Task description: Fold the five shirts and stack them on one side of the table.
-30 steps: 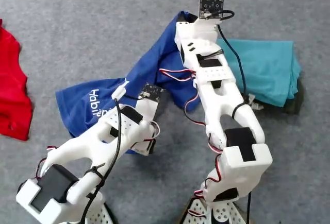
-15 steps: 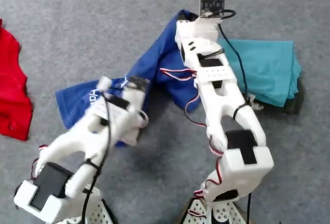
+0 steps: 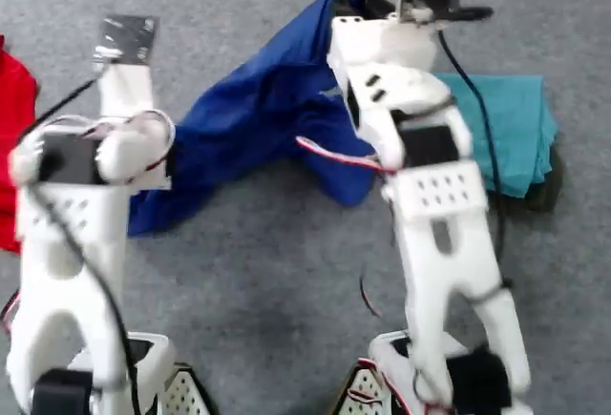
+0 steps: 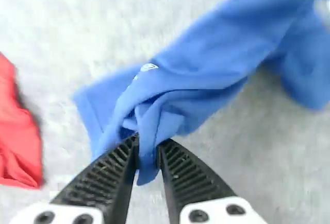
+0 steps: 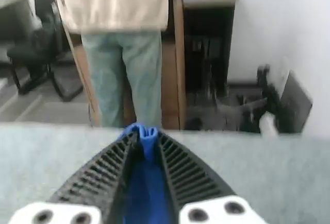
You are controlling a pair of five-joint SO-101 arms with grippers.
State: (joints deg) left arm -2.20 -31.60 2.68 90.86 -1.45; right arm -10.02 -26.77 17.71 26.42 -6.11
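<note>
Two claws pinch one blue shirt.

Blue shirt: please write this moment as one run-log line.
blue shirt: pinched in both jaws, stretched between arms | teal shirt: folded | red shirt: at table edge

The blue shirt is soft matt cloth, the table covering rough grey felt

The stretched shirt is spanning the middle of the table, the left gripper pinching its left end and the right gripper pinching its far end. The folded shirt is lying to its right, and the third shirt is lying at the table's left edge.
</note>
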